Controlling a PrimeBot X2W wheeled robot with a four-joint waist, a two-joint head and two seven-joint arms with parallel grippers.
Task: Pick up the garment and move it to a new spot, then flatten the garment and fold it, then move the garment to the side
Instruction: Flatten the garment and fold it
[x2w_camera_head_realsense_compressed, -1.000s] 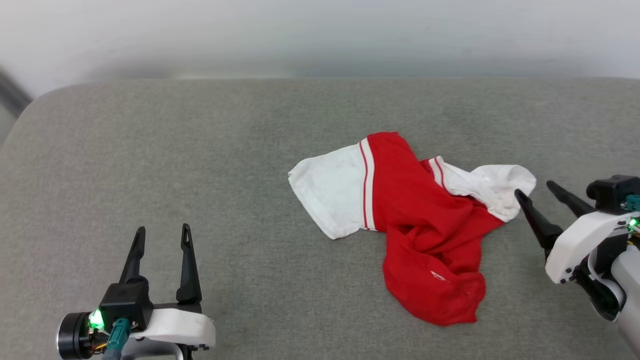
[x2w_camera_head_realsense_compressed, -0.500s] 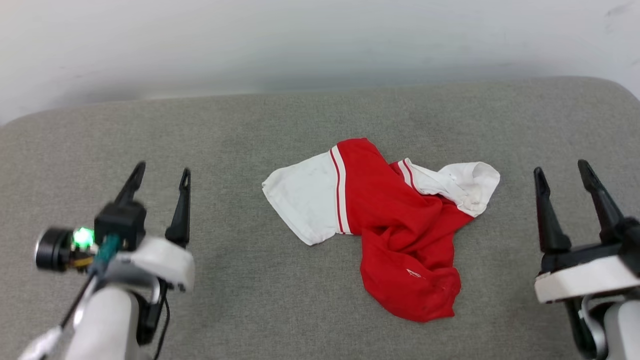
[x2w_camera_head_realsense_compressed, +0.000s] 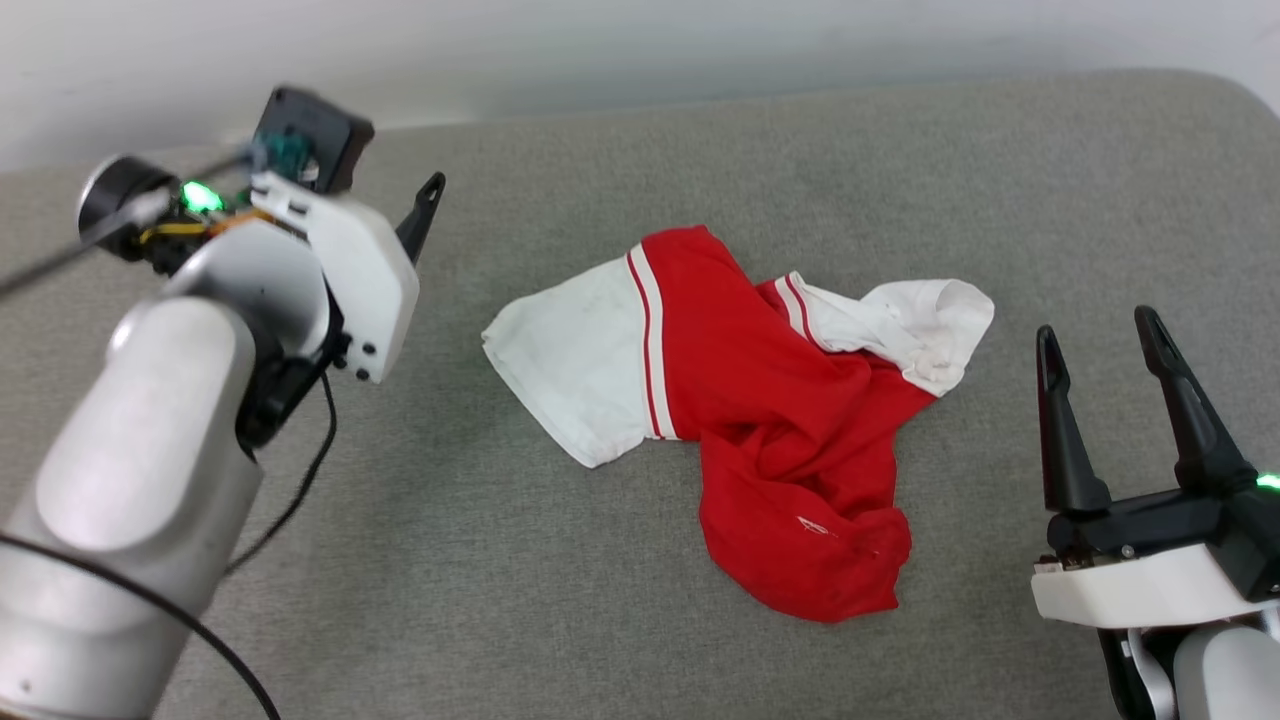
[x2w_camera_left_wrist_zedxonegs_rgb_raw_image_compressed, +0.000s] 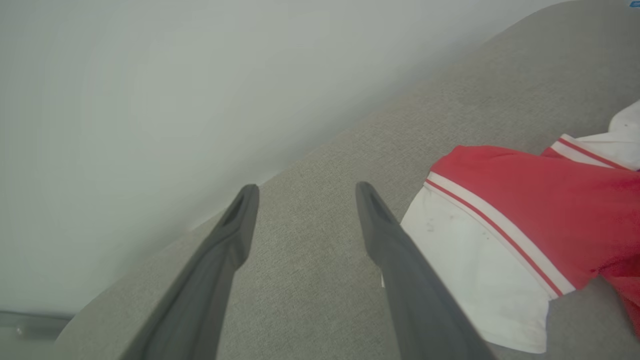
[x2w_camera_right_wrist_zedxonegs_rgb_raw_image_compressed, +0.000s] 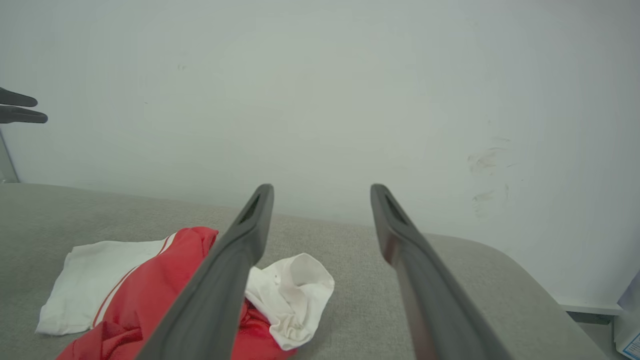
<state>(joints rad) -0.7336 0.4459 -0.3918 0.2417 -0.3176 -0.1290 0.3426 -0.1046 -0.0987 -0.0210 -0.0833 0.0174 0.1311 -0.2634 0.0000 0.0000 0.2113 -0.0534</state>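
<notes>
The shirt (x2w_camera_head_realsense_compressed: 770, 420) lies crumpled in the middle of the grey cushion (x2w_camera_head_realsense_compressed: 560, 600). My left jaws hang at its ten o'clock, my right jaws at four, both wide apart and empty. Pickup is pending, I judge: next, descend and pinch cloth.

light: bright, even, diffuse | shadows: faint — soft-edged | focus: head view mostly sharp, wrist views hazy near lens

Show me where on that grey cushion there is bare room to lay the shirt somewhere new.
Widest bare patch of the grey cushion: between the left gripper and the garment, down to the near edge. A strip runs behind the garment to the wall. Tightest: between the garment and the right gripper.
</notes>
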